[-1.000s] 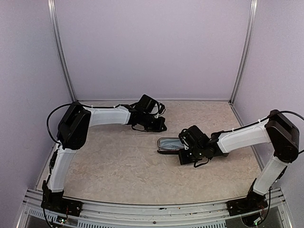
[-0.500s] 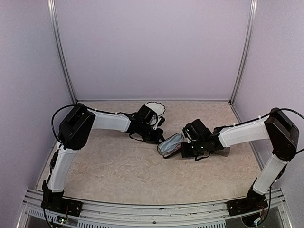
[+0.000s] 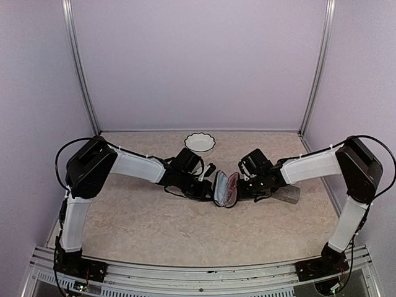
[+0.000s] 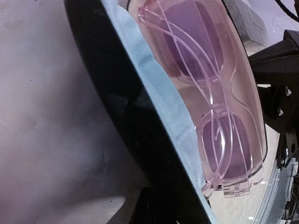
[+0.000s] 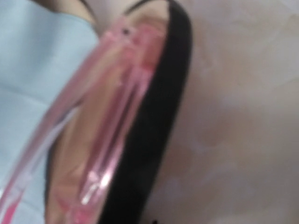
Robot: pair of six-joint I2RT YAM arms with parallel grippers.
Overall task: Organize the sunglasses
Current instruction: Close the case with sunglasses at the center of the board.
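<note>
A black oblong glasses case [image 3: 219, 189] with pale blue lining stands on edge, half open, at mid table. The pinkish-clear sunglasses [image 3: 232, 189] lie folded inside it. My left gripper [image 3: 208, 187] is against the case's left shell; its jaws are hidden. My right gripper [image 3: 242, 187] holds the right shell. The left wrist view shows the black shell [image 4: 126, 116] and the pink glasses [image 4: 210, 93] close up. The right wrist view shows the pink frame [image 5: 112, 116] and the black rim [image 5: 159, 116], blurred. The dark round-lens pair is out of view.
A white scalloped bowl [image 3: 200, 142] sits at the back centre. A grey speckled case [image 3: 289, 195] lies just in front of my right forearm. Pale walls and metal posts close off the table at the back and sides.
The case went from lying flat and open to standing on edge, half folded. My right gripper lifted its side and moved back. My left gripper moved toward the front of the table, uncovering the bowl.
</note>
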